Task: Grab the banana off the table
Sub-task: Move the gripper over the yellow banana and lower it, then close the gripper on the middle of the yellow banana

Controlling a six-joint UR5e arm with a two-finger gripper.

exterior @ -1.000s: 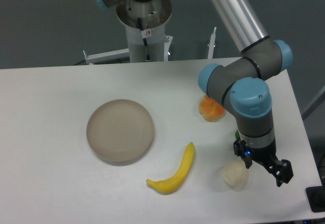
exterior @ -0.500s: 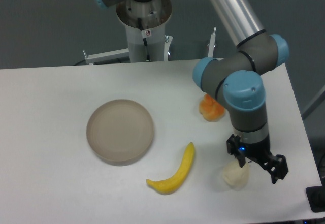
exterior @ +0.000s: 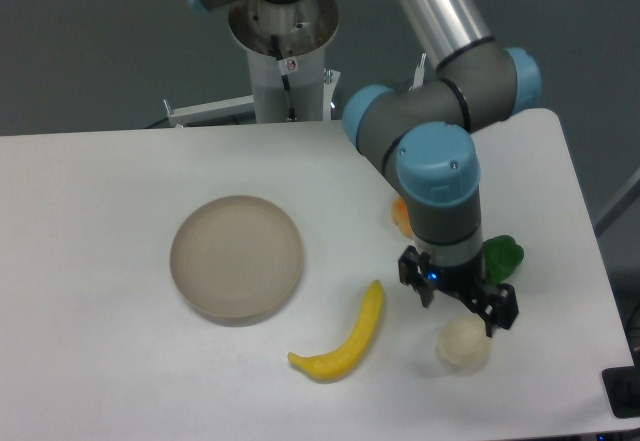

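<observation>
Lying on the white table (exterior: 120,361), the banana (exterior: 345,341) is located at 4 o'clock from the round plate (exterior: 237,257). The gripper (exterior: 460,306) is positioned high above the table, to the banana's right, jaws apart, nothing held.

The banana (exterior: 345,343) is a smooth, bright yellow, curved object with tapered ends. It lies flat on the table (exterior: 100,261), free of any grip. Its long axis runs diagonally: the upper end lies just left of the jaws, well below them; the lower end lies well to their left and nearer the front edge. The curve bows toward the front-right. The table is a flat, matte white surface with a rounded corner visible at the far right; it extends under and all around the jaws.
</observation>
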